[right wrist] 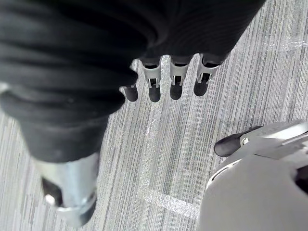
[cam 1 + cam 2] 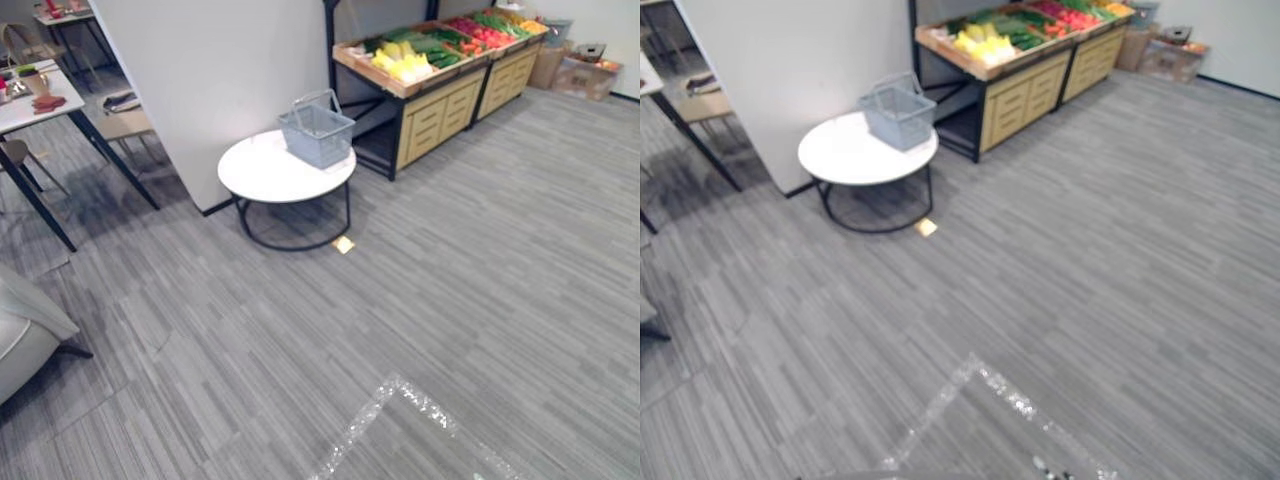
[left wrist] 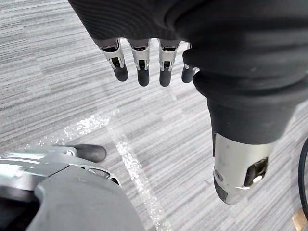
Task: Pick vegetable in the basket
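- Vegetables [image 2: 415,55], yellow, green and red, lie heaped on the wooden produce stand [image 2: 440,110], well away across the room.
- Grey shopping basket [image 2: 317,132] stands on the round white table [image 2: 265,175] beside the stand.
- Left hand [image 3: 143,60] and right hand [image 1: 175,77] hang over the floor, fingers straight, holding nothing.
- Judged: picking not yet begun; the next move calls for walking up to the stand.
- Grey striped carpet [image 2: 480,300]; white partition wall [image 2: 220,70] behind the table.

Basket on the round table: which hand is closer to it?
Left, probably, narrowly. The basket sits ahead, slightly leftward; left hand and right hand both hang open over carpet.
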Available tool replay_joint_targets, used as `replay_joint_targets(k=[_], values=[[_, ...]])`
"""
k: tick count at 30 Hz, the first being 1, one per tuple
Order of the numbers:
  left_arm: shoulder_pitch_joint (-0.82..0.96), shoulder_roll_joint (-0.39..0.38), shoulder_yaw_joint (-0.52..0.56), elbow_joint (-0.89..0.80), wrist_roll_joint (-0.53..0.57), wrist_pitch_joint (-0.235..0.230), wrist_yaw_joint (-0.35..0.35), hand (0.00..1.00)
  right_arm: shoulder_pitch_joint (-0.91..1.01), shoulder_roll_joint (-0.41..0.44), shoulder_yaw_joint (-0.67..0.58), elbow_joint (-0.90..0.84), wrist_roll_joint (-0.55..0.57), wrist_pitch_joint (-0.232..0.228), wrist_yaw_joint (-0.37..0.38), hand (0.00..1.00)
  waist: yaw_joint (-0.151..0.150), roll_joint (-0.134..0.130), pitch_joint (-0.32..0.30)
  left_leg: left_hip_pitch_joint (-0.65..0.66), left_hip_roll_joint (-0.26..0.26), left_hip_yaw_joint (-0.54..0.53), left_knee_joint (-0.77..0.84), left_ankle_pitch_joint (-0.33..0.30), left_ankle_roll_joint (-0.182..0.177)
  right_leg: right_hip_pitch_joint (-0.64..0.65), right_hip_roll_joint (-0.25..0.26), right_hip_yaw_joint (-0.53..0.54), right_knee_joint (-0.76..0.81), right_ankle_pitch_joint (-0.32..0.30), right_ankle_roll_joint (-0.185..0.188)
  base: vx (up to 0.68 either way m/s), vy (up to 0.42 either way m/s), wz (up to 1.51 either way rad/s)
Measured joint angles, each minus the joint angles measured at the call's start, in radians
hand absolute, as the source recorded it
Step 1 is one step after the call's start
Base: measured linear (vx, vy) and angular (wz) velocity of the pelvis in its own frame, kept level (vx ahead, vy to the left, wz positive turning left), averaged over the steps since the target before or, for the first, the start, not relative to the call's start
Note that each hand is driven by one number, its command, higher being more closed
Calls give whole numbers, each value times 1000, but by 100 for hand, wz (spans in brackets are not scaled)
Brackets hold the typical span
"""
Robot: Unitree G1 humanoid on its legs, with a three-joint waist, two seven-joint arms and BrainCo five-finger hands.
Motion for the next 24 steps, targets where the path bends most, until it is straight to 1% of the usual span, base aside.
replay_joint_targets(k=[1,2,3,4,5,6,7,8,9,10,11,12,13,14,15,16,17,18,20,21,22,23,24], values=[[-2,-1,-2,-12,0,0,1,0,0,0,3,-9,-1,0,0,0,0,1,7,0,0,0,0,0,0,-1,0,0,2,0,0,-36,-42,-5],[-8,-2,-6,-22,0,-2,2,0,-7,-1,4,-19,-1,0,1,0,0,13,18,-9,5,5,0,0,0,-23,2,4,26,-4,-3,-30,-27,-11],[-11,-4,-11,-30,0,-2,3,0,-17,-3,4,-20,-1,0,1,0,0,13,21,-19,8,11,0,1,0,-46,3,7,53,-11,-14,-53,-36,-25],[-28,-2,-19,-51,1,-2,6,0,-46,-2,5,-26,-4,0,0,0,0,18,40,-30,11,25,2,4,4,-93,3,14,125,-40,-22,-55,-29,-19],[-51,6,-20,-62,1,-4,8,0,-69,1,8,-31,-10,0,-1,0,-3,4,68,-54,11,24,24,4,4,-137,-4,13,188,-66,-26,-72,-45,-11],[-69,10,-21,-67,1,-5,9,0,-76,3,8,-34,-10,0,-1,0,-4,0,83,-60,11,22,32,4,4,-150,-7,11,212,-77,-29,-84,-79,6],[-95,11,-20,-70,1,-8,12,0,-84,6,8,-35,-11,1,-2,0,-3,-6,101,-74,13,20,45,0,-1,-171,-9,7,245,-96,-41,-57,-89,6],[-104,11,-19,-69,1,-9,14,0,-86,6,8,-35,-12,1,-3,0,-4,-8,108,-78,15,20,61,-10,-13,-175,-11,3,259,-108,-44,-35,-119,7],[-113,6,-8,-70,2,-10,15,0,-84,6,15,-35,-14,1,-4,0,-4,-13,117,-104,29,21,141,-59,-25,-176,-14,-1,284,-138,-50,12,-126,2],[-113,-3,13,-74,2,-11,16,0,-77,0,33,-36,-17,1,-6,0,-4,-12,119,-146,59,29,275,-116,-49,-174,-11,-5,311,-173,-67,38,-163,5],[-112,-7,34,-78,0,-11,16,0,-74,-3,50,-36,-20,1,-6,0,-4,-15,120,-207,97,51,439,-138,-54,-166,-6,-9,323,-191,-80,49,-160,4],[-112,-10,48,-84,-1,-11,15,0,-74,-4,60,-36,-21,0,-6,0,-4,-15,120,-250,121,56,536,-137,-51,-157,-1,-12,323,-195,-86,88,-181,2],[-111,-21,90,-97,-1,-12,16,0,-71,-20,85,-36,-21,0,-7,0,-3,-2,129,-323,178,52,730,-118,-22,-134,19,-13,322,-203,-99,125,-165,-7],[-110,-24,107,-99,-2,-12,18,0,-72,-29,94,-36,-23,0,-6,0,-1,6,136,-347,205,52,806,-101,4,-118,31,-8,323,-208,-107,144,-138,-22],[-99,-23,130,-97,-2,-11,23,0,-81,-38,115,-35,-36,0,-6,0,6,10,143,-387,234,41,925,-64,29,-86,44,6,323,-215,-116,191,-80,-26],[-91,-25,139,-88,-7,-9,25,0,-87,-40,123,-34,-53,0,-8,0,4,7,149,-418,223,3,977,-76,15,-64,47,13,321,-218,-116,243,-43,-28],[-87,-24,139,-86,-9,-4,26,0,-98,-45,124,-30,-58,1,-11,0,6,9,151,-437,192,-32,965,-107,-4,-51,39,26,316,-221,-120,307,-19,-36],[-74,-26,135,-84,-10,3,25,0,-124,-59,124,-19,-59,1,-13,0,11,8,154,-464,149,-54,911,-137,-12,-39,27,49,298,-220,-118,272,11,-49],[-62,-31,125,-55,-10,7,22,0,-154,-63,130,-14,-59,1,-14,0,31,8,157,-497,104,-56,764,-133,-12,-12,5,84,261,-215,-109,270,39,-50],[-54,-31,118,-44,-16,10,18,0,-166,-62,134,-15,-59,1,-13,0,31,9,158,-514,92,-59,665,-119,-12,8,-2,88,235,-213,-105,341,54,-24],[-42,-31,104,-40,-17,9,13,0,-175,-61,136,-16,-60,1,-13,0,32,12,159,-529,87,-64,491,-66,-23,40,-4,88,193,-210,-90,371,72,-13],[-35,-31,93,-37,-16,10,9,0,-178,-63,147,-21,-59,-1,-13,0,39,26,163,-529,89,-91,303,12,-45,76,2,94,152,-214,-79,469,130,-14],[-34,-36,87,-37,-15,10,6,0,-178,-63,156,-24,-59,-1,-13,0,49,37,169,-534,98,-107,249,32,-55,95,8,101,137,-219,-71,498,227,-26]])
